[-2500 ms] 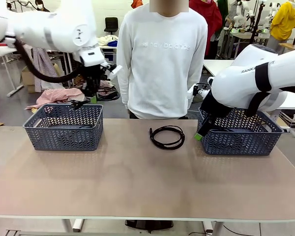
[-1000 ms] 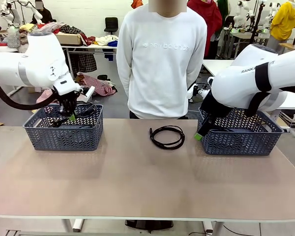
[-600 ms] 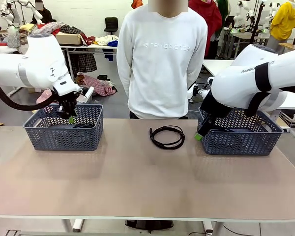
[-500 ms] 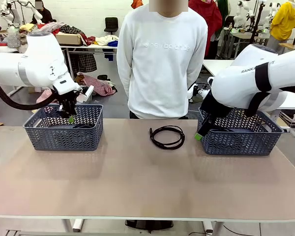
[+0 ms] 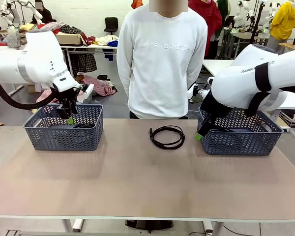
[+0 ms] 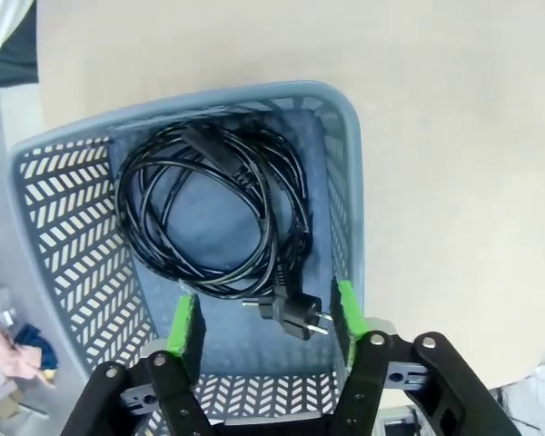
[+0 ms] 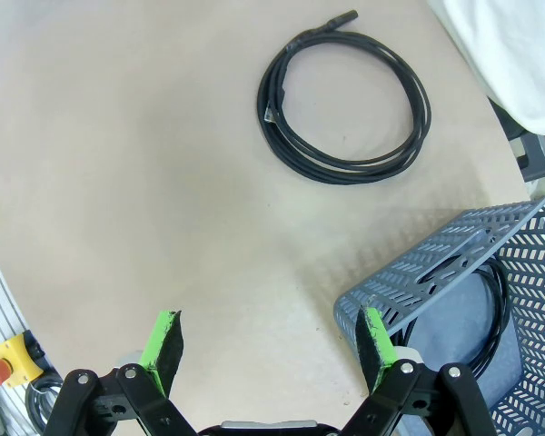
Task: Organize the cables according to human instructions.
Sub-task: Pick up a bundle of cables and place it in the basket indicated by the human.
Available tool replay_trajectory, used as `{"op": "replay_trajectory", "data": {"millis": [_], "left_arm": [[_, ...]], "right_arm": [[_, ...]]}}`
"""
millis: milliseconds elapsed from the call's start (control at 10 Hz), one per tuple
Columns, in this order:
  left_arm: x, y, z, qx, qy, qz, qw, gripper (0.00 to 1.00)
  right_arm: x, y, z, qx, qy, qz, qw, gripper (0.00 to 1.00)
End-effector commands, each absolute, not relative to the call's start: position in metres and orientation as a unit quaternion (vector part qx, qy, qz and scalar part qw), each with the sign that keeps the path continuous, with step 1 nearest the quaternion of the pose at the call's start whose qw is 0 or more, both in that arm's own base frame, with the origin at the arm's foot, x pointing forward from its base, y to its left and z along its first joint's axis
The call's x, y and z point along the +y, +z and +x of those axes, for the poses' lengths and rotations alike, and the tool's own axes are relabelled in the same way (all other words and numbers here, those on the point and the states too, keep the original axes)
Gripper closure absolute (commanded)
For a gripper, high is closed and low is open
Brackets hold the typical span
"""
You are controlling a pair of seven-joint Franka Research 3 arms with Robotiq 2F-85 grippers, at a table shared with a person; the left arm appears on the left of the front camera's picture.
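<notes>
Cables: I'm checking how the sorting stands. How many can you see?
3 at least: one coil on the bare table, a bundle in the left basket that may be two overlapping, and a cord partly hidden in the right basket.

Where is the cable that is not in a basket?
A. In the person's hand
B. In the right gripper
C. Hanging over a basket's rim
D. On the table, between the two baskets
D: the cable lies coiled flat on the table, between the left basket and the right basket.
</notes>
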State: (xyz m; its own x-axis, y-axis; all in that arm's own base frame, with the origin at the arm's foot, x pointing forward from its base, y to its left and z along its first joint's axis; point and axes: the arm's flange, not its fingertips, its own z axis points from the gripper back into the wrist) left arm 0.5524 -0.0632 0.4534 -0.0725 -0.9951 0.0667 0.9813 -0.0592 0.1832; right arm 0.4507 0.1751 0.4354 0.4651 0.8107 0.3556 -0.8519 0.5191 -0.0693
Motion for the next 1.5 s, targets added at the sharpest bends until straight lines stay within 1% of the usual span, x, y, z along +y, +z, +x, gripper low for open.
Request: {"op": "replay_trajectory", "data": {"millis": [0,300,400,500,1000,1200,1400], "left_arm": [[-0.059,0.457,0.556,-0.092,-0.727,0.022,0.680,0.00],[-0.059,0.456,0.555,-0.092,-0.725,0.022,0.683,0.00],[-0.058,0.454,0.553,-0.099,-0.702,0.027,0.704,0.00],[-0.062,0.454,0.553,-0.085,-0.726,0.032,0.682,0.00],[-0.065,0.454,0.552,-0.086,-0.723,0.033,0.685,0.00],[-0.092,0.464,0.542,-0.119,-0.698,0.007,0.706,0.00],[-0.116,0.470,0.530,-0.138,-0.697,-0.027,0.703,0.00]], "right_arm": [[0.176,0.437,0.452,-0.175,0.484,0.055,0.856,0.00],[0.176,0.437,0.452,-0.175,0.484,0.055,0.856,0.00],[0.176,0.437,0.452,-0.175,0.484,0.055,0.856,0.00],[0.176,0.437,0.452,-0.175,0.484,0.055,0.856,0.00],[0.176,0.437,0.452,-0.175,0.484,0.055,0.856,0.00],[0.176,0.437,0.452,-0.175,0.484,0.055,0.856,0.00],[0.176,0.437,0.452,-0.175,0.484,0.055,0.856,0.00]]}}
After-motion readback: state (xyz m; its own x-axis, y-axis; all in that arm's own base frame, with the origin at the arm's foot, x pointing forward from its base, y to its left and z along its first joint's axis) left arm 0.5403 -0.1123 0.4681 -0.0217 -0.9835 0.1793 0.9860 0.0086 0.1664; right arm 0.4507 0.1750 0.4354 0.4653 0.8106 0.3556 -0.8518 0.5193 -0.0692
